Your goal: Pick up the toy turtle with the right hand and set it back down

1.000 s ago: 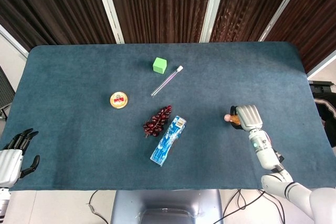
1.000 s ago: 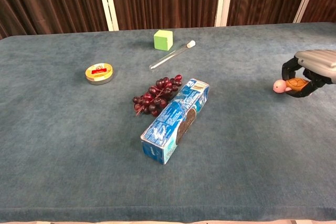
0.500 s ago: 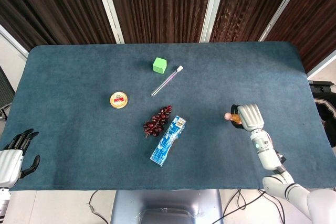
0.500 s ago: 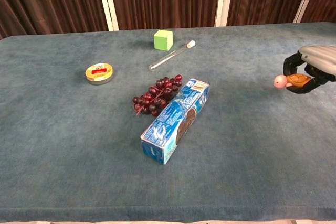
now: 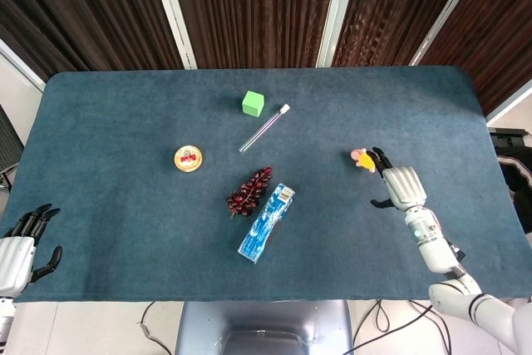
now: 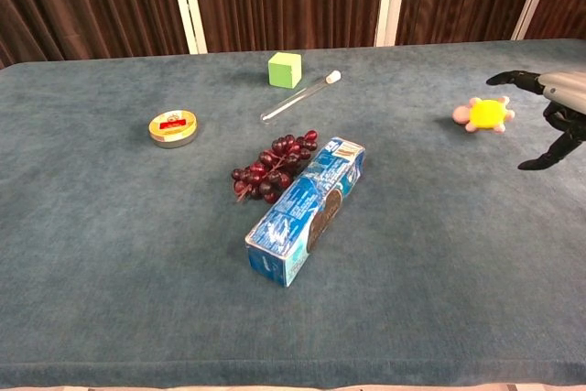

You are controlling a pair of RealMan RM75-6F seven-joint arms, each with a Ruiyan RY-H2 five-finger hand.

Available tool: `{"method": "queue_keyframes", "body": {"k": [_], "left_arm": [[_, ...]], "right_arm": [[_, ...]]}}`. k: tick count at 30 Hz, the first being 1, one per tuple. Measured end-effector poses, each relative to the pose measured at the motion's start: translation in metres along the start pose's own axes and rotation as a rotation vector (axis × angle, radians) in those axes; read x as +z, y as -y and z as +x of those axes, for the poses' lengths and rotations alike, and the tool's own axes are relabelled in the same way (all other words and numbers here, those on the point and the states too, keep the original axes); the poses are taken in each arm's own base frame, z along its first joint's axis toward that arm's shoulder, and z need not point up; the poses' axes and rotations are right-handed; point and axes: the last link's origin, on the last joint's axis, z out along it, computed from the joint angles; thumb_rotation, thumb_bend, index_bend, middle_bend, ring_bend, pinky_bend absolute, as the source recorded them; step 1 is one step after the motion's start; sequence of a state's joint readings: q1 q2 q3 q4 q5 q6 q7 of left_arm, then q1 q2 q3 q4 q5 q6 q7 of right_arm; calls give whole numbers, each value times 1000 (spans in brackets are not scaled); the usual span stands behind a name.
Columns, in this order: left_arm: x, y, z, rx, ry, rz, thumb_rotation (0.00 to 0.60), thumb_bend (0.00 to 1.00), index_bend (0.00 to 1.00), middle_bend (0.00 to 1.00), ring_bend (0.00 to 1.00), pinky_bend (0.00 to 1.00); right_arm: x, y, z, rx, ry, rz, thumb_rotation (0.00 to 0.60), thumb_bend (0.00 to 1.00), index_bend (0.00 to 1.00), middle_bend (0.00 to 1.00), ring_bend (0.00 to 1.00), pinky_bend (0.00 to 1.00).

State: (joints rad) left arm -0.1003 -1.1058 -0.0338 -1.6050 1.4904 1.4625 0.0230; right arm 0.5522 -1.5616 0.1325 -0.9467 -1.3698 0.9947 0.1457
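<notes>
The toy turtle (image 6: 484, 114) lies on the blue table (image 5: 116, 205) toward its right side, yellow underside showing (so it looks flipped onto its back), pink head pointing left. The right hand (image 6: 552, 113) is just beside it on the right, holding nothing, its dark fingers (image 6: 513, 79) spread apart, one fingertip reaching close to the turtle but not touching it in the chest view. Toward the middle of the table a blue carton (image 6: 306, 210) lies on its side with a bunch of dark grapes (image 6: 275, 166) right against its left edge. Farther back are a clear tube (image 6: 300, 97) lying at a slant and a green cube (image 6: 285, 70) near it, and off to the left a small round tin (image 6: 173, 127). The left hand (image 5: 23, 243) rests at the table's near left edge, empty, fingers apart.
</notes>
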Motion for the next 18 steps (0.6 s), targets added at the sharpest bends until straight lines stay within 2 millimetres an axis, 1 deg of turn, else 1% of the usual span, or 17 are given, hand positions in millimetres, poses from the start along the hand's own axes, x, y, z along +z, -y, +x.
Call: {"method": "queue_keyframes", "body": {"k": [1,4,5,11,14,18], "left_arm": [[0,0,0,0,1,0,600,412,171,99,150,394],[0,0,0,2,2,-1,600,412,172,99,150,394],[0,0,0,2,2,-1,600,412,172,99,150,394],[0,-1,-1,4,5,-4,600,412,172,99,151,394],[0,-1,-1,6,7,-6,600,411,172,99,152,395],[0,-2,-3,13,14,-9,600,411,172,100,152,395]], "right_arm": [[-1,0,1,4,-2,-5,600,58,7,136,913,870],[-1,-1,7,29,-25,-35,600,58,70,138,918,875],[0,-2,9,35,-37,-45,600,58,106,145,925,878],[5,-9,16,51,-101,-111,600,58,232,201,945,892],[12,-14,20,54,-122,-152,600,58,282,232,953,894],[26,-18,25,55,-129,-187,600,58,359,273,968,901]]}}
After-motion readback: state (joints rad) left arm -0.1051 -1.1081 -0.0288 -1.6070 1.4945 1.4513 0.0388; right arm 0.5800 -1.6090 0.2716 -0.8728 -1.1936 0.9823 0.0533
